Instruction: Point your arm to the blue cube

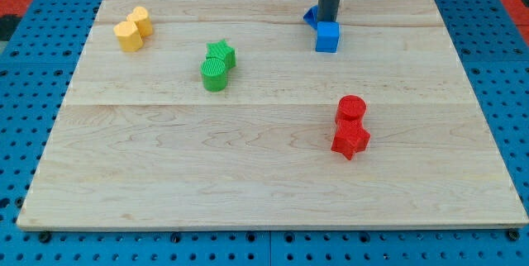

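The blue cube (327,37) sits on the wooden board (248,150) near the view's top, right of centre. My dark rod comes down from the view's top edge and my tip (330,21) stands just behind the cube, touching or almost touching its far side. A second blue block (311,16), shape unclear, lies just left of the rod and is partly hidden by it.
A yellow heart (140,20) and a yellow block (128,36) sit at the top left. A green star (221,53) and a green cylinder (214,74) sit left of centre. A red cylinder (351,109) and a red block (350,139) sit at the right.
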`<state>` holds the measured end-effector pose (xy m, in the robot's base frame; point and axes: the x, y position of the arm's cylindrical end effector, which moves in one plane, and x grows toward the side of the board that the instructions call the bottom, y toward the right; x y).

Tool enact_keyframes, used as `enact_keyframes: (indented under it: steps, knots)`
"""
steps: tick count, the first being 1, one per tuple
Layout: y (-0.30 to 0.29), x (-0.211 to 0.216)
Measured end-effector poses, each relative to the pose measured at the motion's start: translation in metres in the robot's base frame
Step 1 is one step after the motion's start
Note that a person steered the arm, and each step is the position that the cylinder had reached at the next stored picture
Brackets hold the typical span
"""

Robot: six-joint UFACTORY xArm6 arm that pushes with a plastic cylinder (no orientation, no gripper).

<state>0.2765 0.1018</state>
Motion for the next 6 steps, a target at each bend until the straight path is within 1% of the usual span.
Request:
enact_keyframes:
  steps: [1, 2, 3, 4, 5, 6]
  knots:
    - [0.055, 0.019]
    - [0.087, 0.05]
    - [0.055, 0.082]
    - [0.019, 0.064]
    - [-0.006, 0.033]
    - [0.003, 0.041]
